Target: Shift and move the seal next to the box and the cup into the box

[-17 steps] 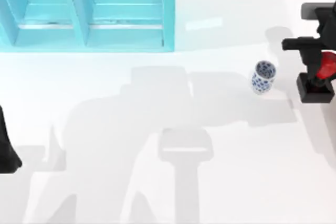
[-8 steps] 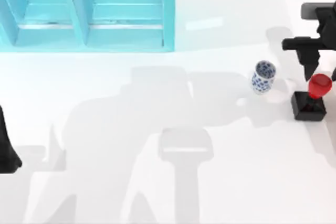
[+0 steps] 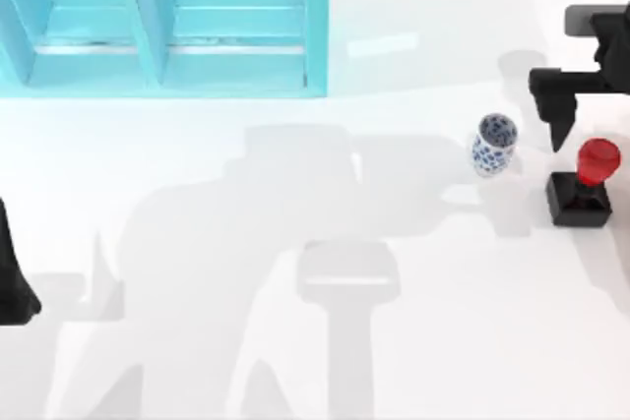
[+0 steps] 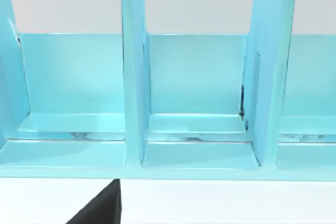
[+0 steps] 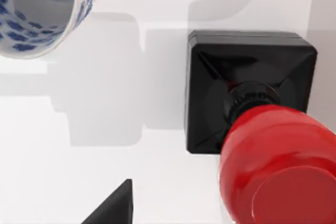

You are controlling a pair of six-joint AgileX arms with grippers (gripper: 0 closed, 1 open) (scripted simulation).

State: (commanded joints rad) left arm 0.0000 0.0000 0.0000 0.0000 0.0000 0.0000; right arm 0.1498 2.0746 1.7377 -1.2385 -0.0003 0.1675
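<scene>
The seal [image 3: 581, 189], a red knob on a black square base, stands upright on the table at the far right, free of any grip. My right gripper [image 3: 588, 125] hangs open just behind and above it; the seal [image 5: 252, 93] sits close below in the right wrist view, with one dark fingertip [image 5: 113, 208] beside it. The blue-patterned white cup [image 3: 493, 145] stands upright a little left of the seal, and its rim [image 5: 37, 14] also shows beside the seal. The cyan box [image 3: 315, 27] lies at the back left, far from both. My left arm [image 3: 12, 282] is parked at the left edge.
The box has several open compartments split by upright dividers [image 4: 134, 77], facing the left wrist camera. White table stretches between the box and the cup, crossed by arm shadows.
The right gripper let go of the seal and stayed in about the same place. The seal shifted slightly left and forward and now stands alone. The cup and left arm stayed put.
</scene>
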